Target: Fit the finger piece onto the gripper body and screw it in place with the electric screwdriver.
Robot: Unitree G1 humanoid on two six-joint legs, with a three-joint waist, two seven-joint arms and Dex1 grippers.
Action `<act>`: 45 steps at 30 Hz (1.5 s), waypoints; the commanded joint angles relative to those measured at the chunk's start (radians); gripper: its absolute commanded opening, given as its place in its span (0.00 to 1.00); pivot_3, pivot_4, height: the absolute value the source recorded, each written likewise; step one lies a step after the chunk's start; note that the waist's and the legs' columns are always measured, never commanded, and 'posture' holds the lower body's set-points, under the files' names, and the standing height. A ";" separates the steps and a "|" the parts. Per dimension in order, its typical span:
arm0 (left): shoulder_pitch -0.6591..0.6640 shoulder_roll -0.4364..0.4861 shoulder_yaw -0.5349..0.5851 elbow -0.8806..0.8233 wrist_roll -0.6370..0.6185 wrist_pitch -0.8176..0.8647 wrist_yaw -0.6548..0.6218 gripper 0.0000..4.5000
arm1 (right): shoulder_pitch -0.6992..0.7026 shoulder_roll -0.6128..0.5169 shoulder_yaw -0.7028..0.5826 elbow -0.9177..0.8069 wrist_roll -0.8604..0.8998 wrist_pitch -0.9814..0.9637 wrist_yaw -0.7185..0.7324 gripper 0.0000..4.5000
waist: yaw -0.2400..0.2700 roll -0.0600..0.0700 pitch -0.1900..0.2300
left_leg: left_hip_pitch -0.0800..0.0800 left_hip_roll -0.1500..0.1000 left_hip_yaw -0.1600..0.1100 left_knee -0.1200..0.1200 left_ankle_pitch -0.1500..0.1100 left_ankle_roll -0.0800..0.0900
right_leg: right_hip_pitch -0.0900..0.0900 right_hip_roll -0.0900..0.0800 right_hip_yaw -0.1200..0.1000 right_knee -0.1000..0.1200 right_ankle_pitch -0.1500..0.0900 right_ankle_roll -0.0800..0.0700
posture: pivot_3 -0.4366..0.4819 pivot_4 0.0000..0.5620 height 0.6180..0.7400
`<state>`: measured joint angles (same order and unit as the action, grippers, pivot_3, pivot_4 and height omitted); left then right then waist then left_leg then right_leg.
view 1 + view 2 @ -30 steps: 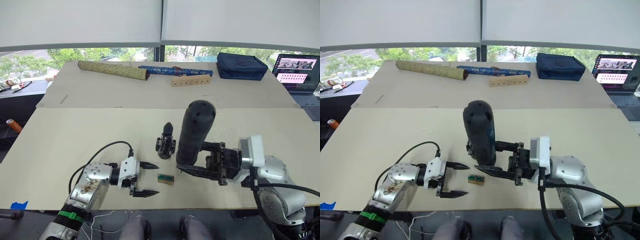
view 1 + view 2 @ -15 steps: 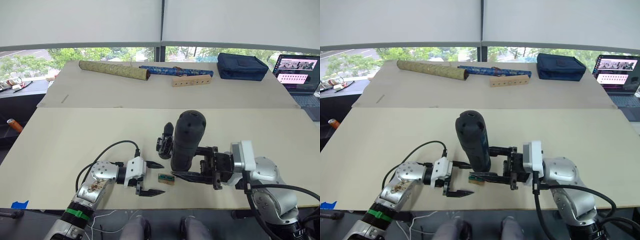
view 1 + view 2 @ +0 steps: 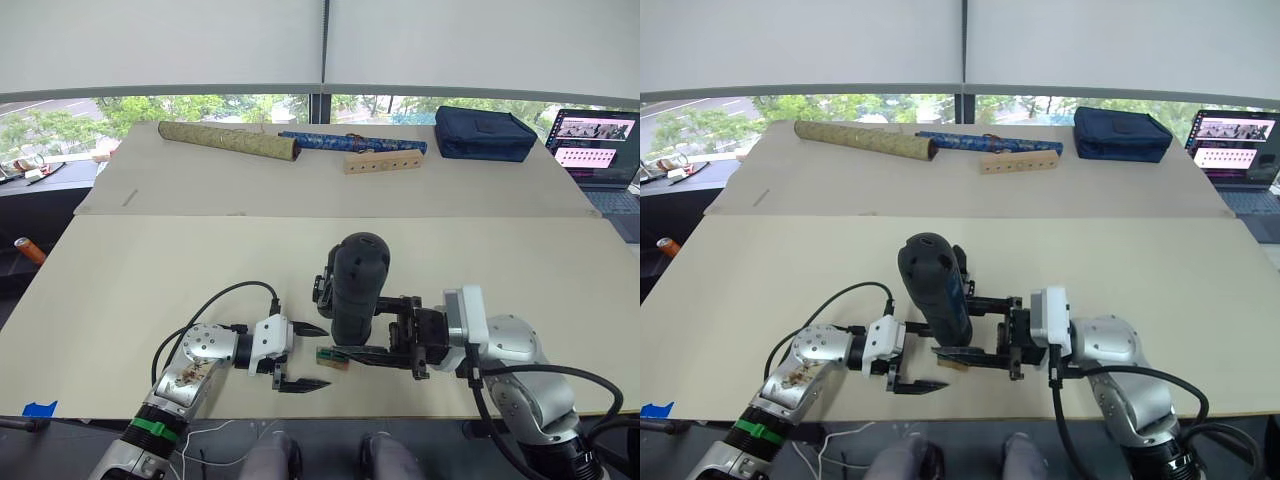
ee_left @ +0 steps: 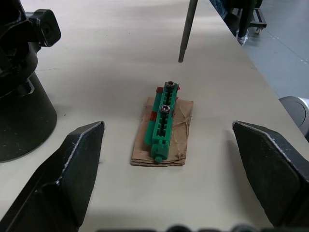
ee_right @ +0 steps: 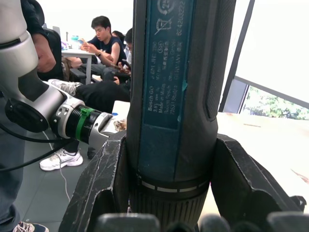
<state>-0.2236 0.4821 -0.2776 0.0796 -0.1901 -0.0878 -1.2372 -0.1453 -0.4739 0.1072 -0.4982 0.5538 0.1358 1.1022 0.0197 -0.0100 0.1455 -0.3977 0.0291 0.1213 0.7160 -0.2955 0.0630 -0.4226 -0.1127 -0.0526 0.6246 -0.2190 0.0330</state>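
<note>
Right gripper [image 3: 385,335] clamps my electric screwdriver [image 3: 355,290] upright; left gripper [image 3: 300,357], at its 9 o'clock, stands apart and empty: bit may strike green-and-brown block [image 4: 164,123].

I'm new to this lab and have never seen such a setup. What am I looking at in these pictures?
A two-armed robot works at a table. Two pictures come from cameras in its head, looking down; the other two sit on its wrists. The right gripper is shut on an electric screwdriver, held upright, bit down. The left gripper is open and holds nothing. Between its fingers, in the left wrist view, lies a small green block on a brown pad. Behind the screwdriver stands the gripper body. At the far edge lie patterned rolls, a wooden bar, a blue bag and a laptop.
</note>
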 commanded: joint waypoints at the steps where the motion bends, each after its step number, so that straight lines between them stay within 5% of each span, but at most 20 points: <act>1: 0.021 -0.007 -0.032 0.020 0.014 0.005 0.004 1.00 | -0.017 0.008 -0.003 -0.019 0.009 -0.046 0.001 0.43 | 0.000 0.000 0.000 | 0.000 0.000 0.000 0.000 0.000 0.000 | 0.000 0.000 0.000 0.000 0.000 0.000 | 0.48 0.27 1.00; 45: 0.024 -0.009 -0.034 0.068 0.024 -0.013 0.015 1.00 | -0.037 0.010 0.021 0.027 -0.017 -0.057 -0.004 0.43 | 0.000 0.001 0.000 | 0.002 0.000 0.000 0.000 -0.003 0.004 | 0.001 0.000 0.000 0.001 0.000 0.000 | 0.48 0.27 1.00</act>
<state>-0.2223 0.4782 -0.2817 0.1044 -0.1903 -0.1089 -1.2322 -0.1663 -0.4650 0.1422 -0.4421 0.5228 0.1106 1.1008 0.0194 -0.0093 0.1450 -0.3954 0.0293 0.1214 0.7158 -0.2980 0.0673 -0.4213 -0.1129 -0.0525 0.6256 -0.2190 0.0329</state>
